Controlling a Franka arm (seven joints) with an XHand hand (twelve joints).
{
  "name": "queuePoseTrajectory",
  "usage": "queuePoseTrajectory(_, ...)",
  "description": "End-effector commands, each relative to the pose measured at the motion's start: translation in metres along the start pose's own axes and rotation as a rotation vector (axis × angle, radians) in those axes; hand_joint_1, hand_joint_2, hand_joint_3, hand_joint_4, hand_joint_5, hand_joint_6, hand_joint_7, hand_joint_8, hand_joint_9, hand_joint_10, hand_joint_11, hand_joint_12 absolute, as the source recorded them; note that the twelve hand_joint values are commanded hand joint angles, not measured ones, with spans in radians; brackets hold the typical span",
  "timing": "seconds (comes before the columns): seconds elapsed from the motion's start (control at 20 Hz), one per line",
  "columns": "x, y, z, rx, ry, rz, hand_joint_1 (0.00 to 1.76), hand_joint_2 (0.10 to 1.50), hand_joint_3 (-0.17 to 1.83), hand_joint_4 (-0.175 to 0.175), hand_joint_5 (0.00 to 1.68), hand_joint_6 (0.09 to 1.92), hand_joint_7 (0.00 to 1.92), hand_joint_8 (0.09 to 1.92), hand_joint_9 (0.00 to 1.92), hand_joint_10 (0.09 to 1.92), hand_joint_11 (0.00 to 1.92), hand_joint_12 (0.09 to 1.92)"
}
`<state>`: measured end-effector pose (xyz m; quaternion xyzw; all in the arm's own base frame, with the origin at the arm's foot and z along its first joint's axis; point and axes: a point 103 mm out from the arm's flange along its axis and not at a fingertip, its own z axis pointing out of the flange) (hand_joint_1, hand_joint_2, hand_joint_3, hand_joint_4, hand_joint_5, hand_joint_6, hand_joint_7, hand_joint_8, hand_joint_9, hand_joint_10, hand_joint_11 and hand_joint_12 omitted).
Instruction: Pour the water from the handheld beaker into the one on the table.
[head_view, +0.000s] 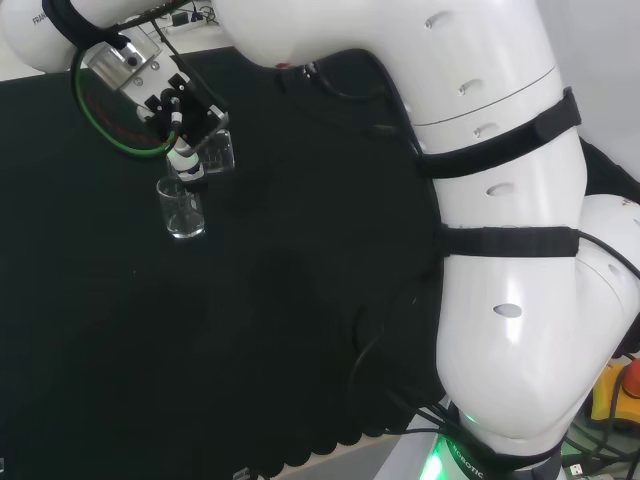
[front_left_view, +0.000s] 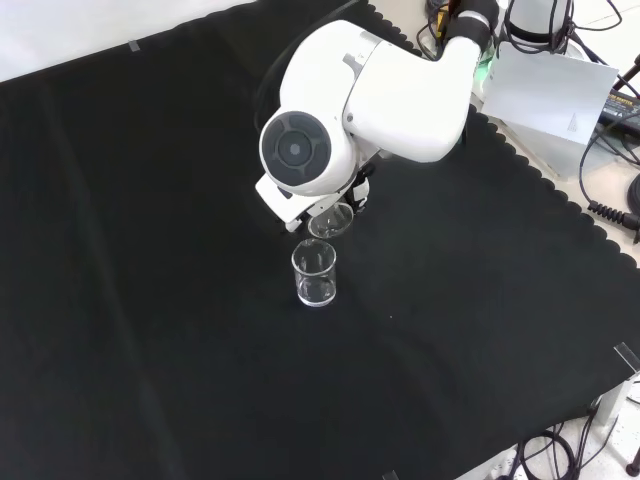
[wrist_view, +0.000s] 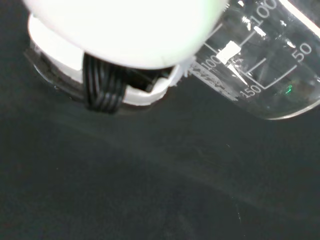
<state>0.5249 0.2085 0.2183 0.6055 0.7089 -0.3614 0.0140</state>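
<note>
Head view showed the hand (head_view: 182, 118) above the black-clothed table (head_view: 300, 330), its black and white fingers (head_view: 184, 158) curled round a clear beaker (head_view: 219, 152) that was held tilted. Just below it in that view a second clear beaker (head_view: 181, 207) stood upright on the cloth, close under the held one, though whether the two touched could not be told.

In the front view the arm's big white link with its round grey cap (front_left_view: 296, 150) stood before the hand. The held beaker (front_left_view: 331, 221) peeked out beneath it, its open mouth facing the camera, and the standing beaker (front_left_view: 315, 275) sat just in front of it on the table (front_left_view: 150, 300).

The wrist view had the held beaker (wrist_view: 260, 55) close and large, its printed scale marks lying slantwise, beside a blurred white part of the hand (wrist_view: 125, 30). Whether either beaker held water could not be told.
</note>
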Motion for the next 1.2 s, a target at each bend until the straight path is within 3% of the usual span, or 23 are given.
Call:
queuePoseTrajectory(0.05,-0.009,-0.005,-0.003,-0.068,0.144,-0.040,1.29,0.65,0.81,-0.175,1.10,1.01,1.15,1.00,1.45,0.87,1.11,0.87)
queuePoseTrajectory(0.15,-0.014,-0.010,-0.006,-0.135,0.236,-0.066,1.29,0.65,0.81,-0.175,1.10,1.01,1.15,1.00,1.44,0.87,1.11,0.87)
queuePoseTrajectory(0.35,-0.021,-0.016,-0.006,-0.221,0.319,-0.093,1.29,0.65,0.81,-0.175,1.10,1.01,1.15,1.00,1.44,0.87,1.12,0.87)
queuePoseTrajectory(0.65,-0.038,-0.017,0.002,-0.309,0.489,-0.137,1.29,0.65,0.81,-0.175,1.10,1.01,1.15,1.00,1.44,0.86,1.11,0.87)
queuePoseTrajectory(0.8,-0.051,-0.014,0.008,-0.307,0.588,-0.164,1.29,0.65,0.81,-0.175,1.10,1.01,1.15,1.00,1.44,0.86,1.11,0.87)
queuePoseTrajectory(1.2,-0.085,-0.001,0.028,-0.303,0.731,-0.157,1.29,0.65,0.80,-0.175,1.10,1.01,1.15,1.00,1.44,0.86,1.11,0.86)
